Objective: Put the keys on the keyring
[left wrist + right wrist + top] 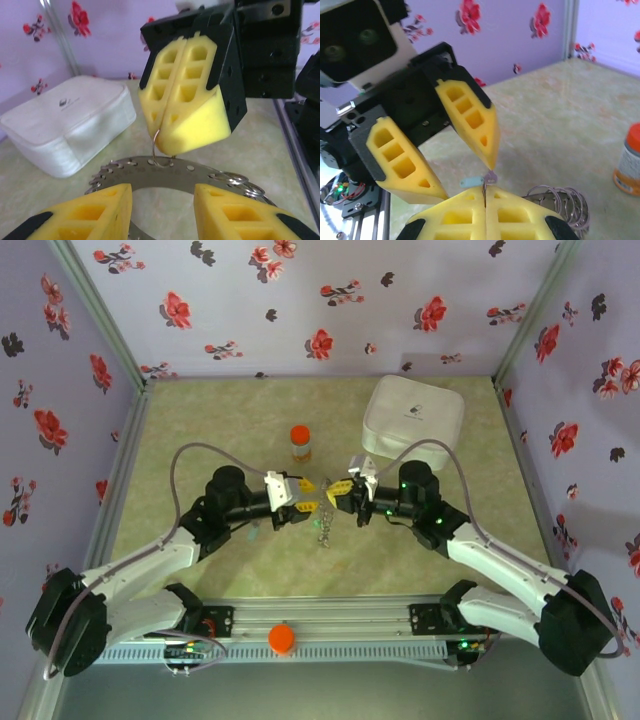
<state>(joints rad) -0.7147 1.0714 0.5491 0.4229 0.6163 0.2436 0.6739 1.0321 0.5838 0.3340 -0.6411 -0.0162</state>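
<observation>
- Right end effector point(158, 138) clenched, yellow pads pressed flat together, pinching a thin wire loop point(153, 150) that sticks out past the pad tips.
- Wire loop reaches down to the top edge of the keyring point(142, 175), at one of the small holes along its rim; cannot tell whether threaded through or only touching.
- Left end effector point(162, 189) released, pads spread apart with nothing pinched between them; keyring's grey arc crosses the gap just beyond the pad tips.
- Meet tip to tip over the middle of the worktop point(200, 420), nearly touching, with very little room between them.
- Teal key point(471, 181) lies on the worktop, well below the clenched pads.
- Bunch of small split rings point(559, 199) lies at the keyring's edge, just beside the right pads.
- Orange-capped bottle point(300, 443) stands upright close behind the two end effectors, leaving a tight margin on the far side.
- White zip case point(413, 420) takes up the far right corner, apart from the bottle and close to the right arm's cable.
- Bare worktop lies open to the left and far left, up to the metal frame edge and the floral walls point(300, 300).
- Near edge bounded by the aluminium rail point(350, 625) that carries both bases, with an orange cap point(282, 638) on it between them.
</observation>
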